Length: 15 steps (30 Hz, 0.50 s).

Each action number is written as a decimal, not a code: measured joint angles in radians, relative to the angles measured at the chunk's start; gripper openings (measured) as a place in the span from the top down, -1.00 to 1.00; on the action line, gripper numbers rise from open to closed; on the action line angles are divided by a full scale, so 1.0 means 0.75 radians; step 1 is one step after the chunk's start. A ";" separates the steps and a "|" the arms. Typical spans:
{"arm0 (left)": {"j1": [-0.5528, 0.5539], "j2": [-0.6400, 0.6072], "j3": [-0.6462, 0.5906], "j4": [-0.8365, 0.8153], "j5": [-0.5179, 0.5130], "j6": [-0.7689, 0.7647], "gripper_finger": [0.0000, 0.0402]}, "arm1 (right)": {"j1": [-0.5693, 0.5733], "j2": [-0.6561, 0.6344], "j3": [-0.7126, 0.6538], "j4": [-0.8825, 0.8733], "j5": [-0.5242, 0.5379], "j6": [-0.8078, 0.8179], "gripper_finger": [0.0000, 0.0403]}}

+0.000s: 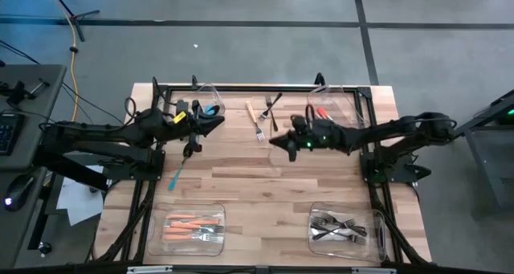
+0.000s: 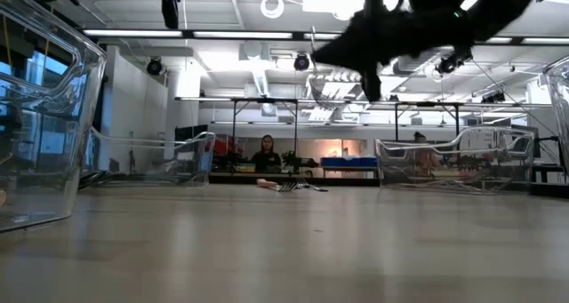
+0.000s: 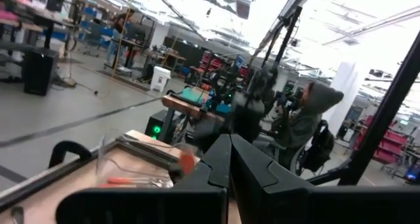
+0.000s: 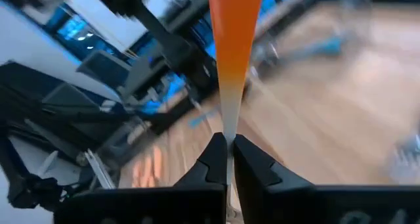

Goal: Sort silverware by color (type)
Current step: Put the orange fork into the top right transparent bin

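My right gripper (image 1: 275, 140) hangs above the table's middle, shut on an orange-handled piece of silverware (image 4: 234, 46). The left gripper (image 1: 220, 121) is raised by the far-left bin (image 1: 210, 97), shut and empty in its wrist view (image 3: 230, 142). A teal-handled piece (image 1: 178, 176) lies flat on the wood under the left arm. A few loose forks (image 1: 263, 113) lie at the far middle. Which kind of piece the right gripper holds is hidden by its fingers. My right gripper pinches the piece by its silver neck (image 4: 230, 122), just short of the orange handle, between the two fingertips. The handle stands up from the fingertips, at an angle to the fingers. The piece is lifted clear of the table.
Clear bins stand at the corners: orange pieces in the near-left bin (image 1: 193, 243), dark forks in the near-right bin (image 1: 345, 243), red ones in the far-right bin (image 1: 341, 97). A black frame (image 1: 265, 87) runs along the far edge. A person (image 2: 266, 154) sits beyond the table.
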 joint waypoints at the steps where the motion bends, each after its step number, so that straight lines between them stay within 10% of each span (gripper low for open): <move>1: 0.000 0.004 0.000 0.000 0.001 -0.016 1.00 | -0.015 -0.005 0.039 -0.014 -0.025 -0.033 1.00; 15: -0.017 0.149 0.171 -0.152 0.122 0.106 1.00 | -0.098 -0.009 0.593 -0.339 -0.353 -0.561 1.00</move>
